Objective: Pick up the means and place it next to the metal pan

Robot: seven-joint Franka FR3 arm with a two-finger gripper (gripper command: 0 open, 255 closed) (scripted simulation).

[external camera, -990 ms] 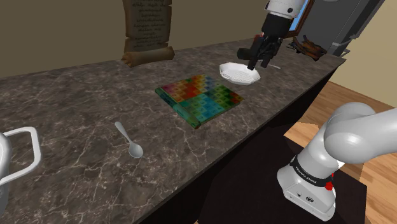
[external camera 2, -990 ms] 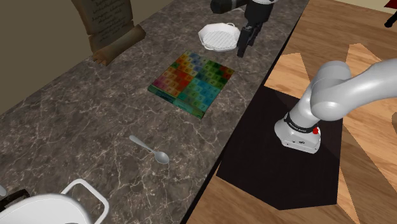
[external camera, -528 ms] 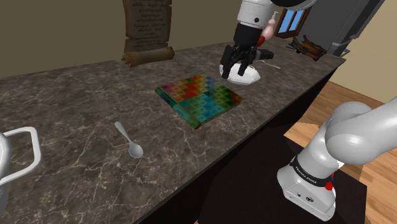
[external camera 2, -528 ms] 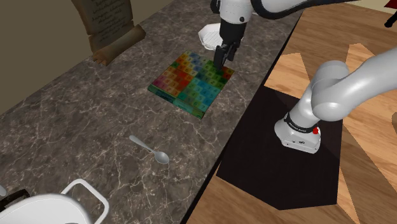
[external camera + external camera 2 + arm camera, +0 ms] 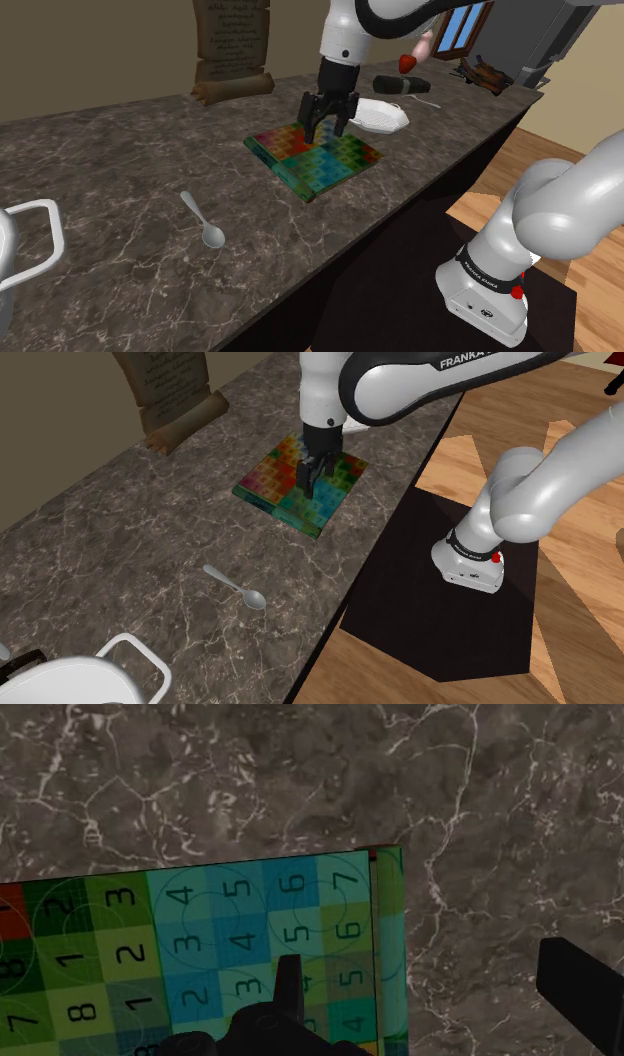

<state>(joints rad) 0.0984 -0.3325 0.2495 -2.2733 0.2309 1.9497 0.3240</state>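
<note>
At the shoulder view's far left stands the pale pan (image 5: 55, 228), the goal. Its side is the spot to keep in mind, with the spoon (image 5: 211, 236) lying on the dark marbled worktop (image 5: 120, 150) between it and the task's thing.

Further right lies the colourful book (image 5: 335, 165), flat on the worktop and well apart from the pan. Its cover is a grid of numbered squares.

Just above the book hangs the gripper (image 5: 326, 124), its fingers spread wide and holding nothing. In the wrist view one finger (image 5: 289, 982) is over the cover and the other is over bare worktop beyond the book's green edge.

The step in hand is the approach to the grasp. The book is thin and lies flush, so it probably offers little to pinch — best to descend slowly, centre on that edge, and close only once the fingers bracket it.

To the right, the white dish (image 5: 388, 116) sits near enough to warrant care on lifting.
</note>
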